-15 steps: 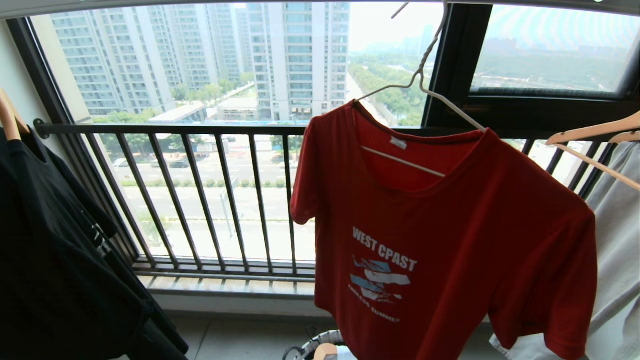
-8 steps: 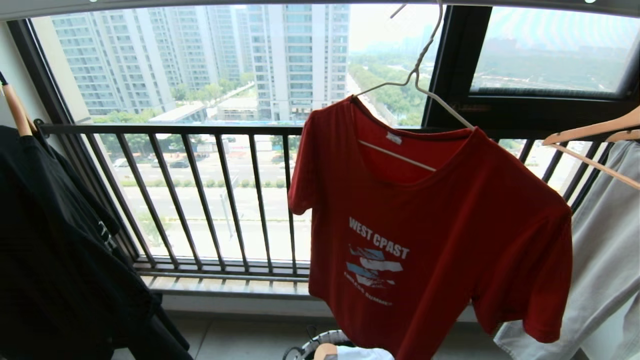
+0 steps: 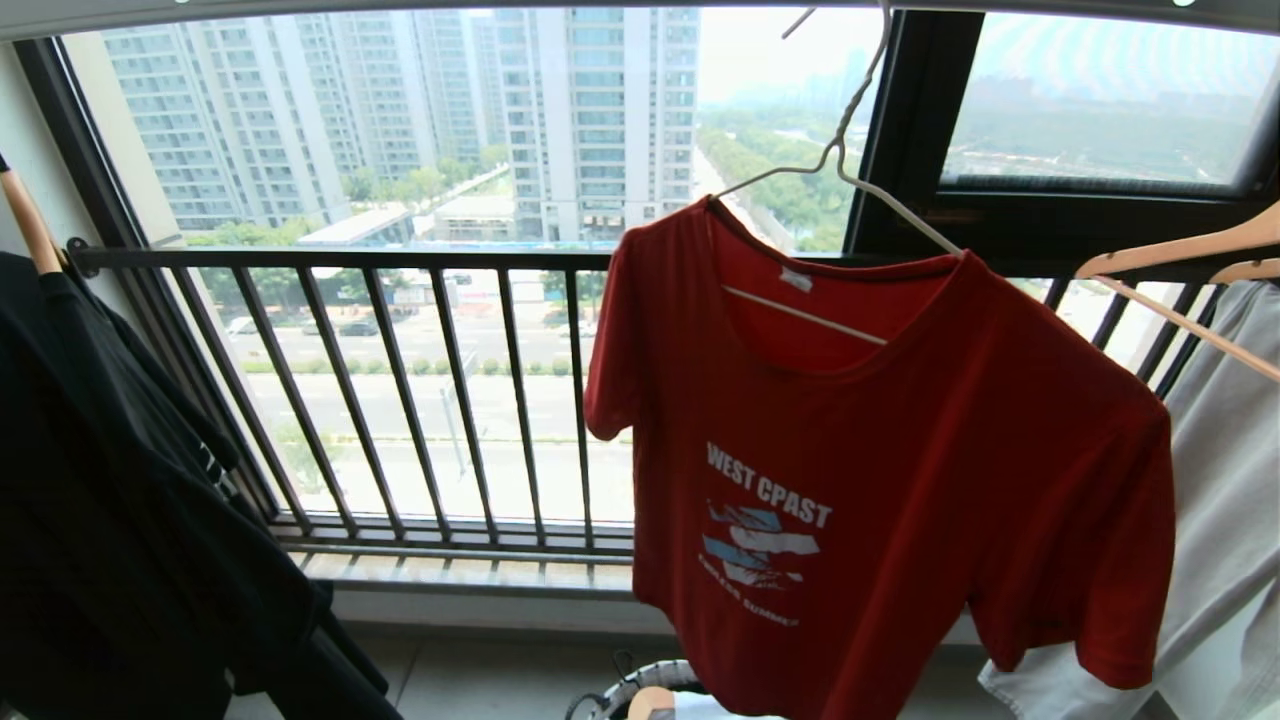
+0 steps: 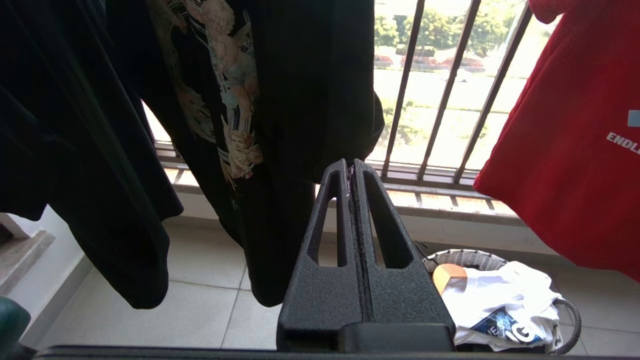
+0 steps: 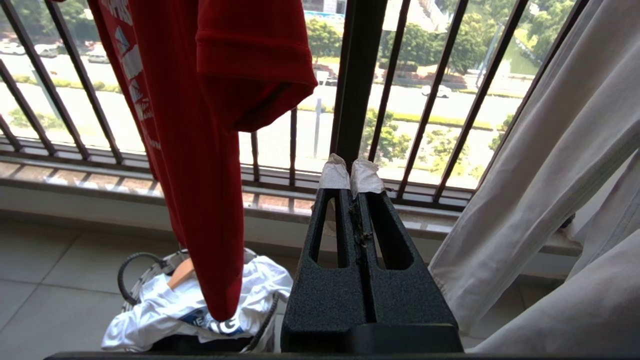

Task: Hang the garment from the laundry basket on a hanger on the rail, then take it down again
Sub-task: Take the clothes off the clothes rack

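The garment (image 3: 900,450), a red T-shirt, hangs on the thin white hanger (image 3: 800,315), whose long hook goes up to the grey rail (image 3: 1080,10) along the top edge. Its hem hangs just above the laundry basket (image 3: 640,685) on the floor. Neither gripper shows in the head view. My left gripper (image 4: 350,167) is shut and empty, low down, with the garment (image 4: 575,150) off to one side and the basket (image 4: 465,256) below. My right gripper (image 5: 351,172), with white-taped tips, is shut and empty beside the garment's sleeve (image 5: 200,125) and the basket (image 5: 131,260).
A black printed T-shirt (image 3: 120,500) hangs at the left and a pale grey garment (image 3: 1230,450) at the right, under tan wooden hangers (image 3: 1180,255). The black window railing (image 3: 400,260) stands behind. A white garment (image 4: 500,295) lies in the basket.
The red T-shirt swung left on its hanger and has swung back to the right. The black T-shirt sways slightly. Both grippers stay still.
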Available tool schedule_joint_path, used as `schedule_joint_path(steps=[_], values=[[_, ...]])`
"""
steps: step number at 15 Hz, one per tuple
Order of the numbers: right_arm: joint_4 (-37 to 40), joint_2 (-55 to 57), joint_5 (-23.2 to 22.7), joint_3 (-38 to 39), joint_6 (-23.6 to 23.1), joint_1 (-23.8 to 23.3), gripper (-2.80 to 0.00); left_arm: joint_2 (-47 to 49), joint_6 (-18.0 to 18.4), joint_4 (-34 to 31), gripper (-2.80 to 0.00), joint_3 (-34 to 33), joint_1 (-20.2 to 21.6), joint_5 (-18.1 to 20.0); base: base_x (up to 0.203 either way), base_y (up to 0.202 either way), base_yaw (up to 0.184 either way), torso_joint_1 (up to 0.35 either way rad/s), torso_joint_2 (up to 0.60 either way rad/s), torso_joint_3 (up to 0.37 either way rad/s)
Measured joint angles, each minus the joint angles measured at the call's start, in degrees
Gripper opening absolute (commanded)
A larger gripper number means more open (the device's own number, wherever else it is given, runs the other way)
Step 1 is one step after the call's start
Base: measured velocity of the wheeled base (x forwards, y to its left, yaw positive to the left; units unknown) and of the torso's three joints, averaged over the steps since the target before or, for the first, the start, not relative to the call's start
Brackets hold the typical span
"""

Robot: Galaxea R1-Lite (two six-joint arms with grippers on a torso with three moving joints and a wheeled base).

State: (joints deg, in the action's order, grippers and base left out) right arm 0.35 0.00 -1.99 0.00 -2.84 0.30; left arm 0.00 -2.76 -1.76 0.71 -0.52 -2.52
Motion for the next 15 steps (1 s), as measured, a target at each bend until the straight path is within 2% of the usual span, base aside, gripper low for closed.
schedule_joint_path(steps=[5, 7, 11, 15], values=[[-1.6, 0.0, 0.0, -0.5, 0.0, 0.0, -2.80, 0.0, 0.0, 0.0, -2.80, 0.0, 0.0, 0.0, 0.000, 0.000, 0.000, 0.000, 0.00, 0.000], [-0.7, 0.1, 0.1, -3.4, 0.0, 0.0, -2.80, 0.0, 0.0, 0.0, -2.80, 0.0, 0.0, 0.0, 0.000, 0.000, 0.000, 0.000, 0.00, 0.000], [4.1, 5.0, -0.2, -14.8, 0.0, 0.0, -2.80, 0.0, 0.0, 0.0, -2.80, 0.0, 0.0, 0.0, 0.000, 0.000, 0.000, 0.000, 0.00, 0.000], [5.4, 16.7, -0.6, -30.6, 0.0, 0.0, -2.80, 0.0, 0.0, 0.0, -2.80, 0.0, 0.0, 0.0, 0.000, 0.000, 0.000, 0.000, 0.00, 0.000]])
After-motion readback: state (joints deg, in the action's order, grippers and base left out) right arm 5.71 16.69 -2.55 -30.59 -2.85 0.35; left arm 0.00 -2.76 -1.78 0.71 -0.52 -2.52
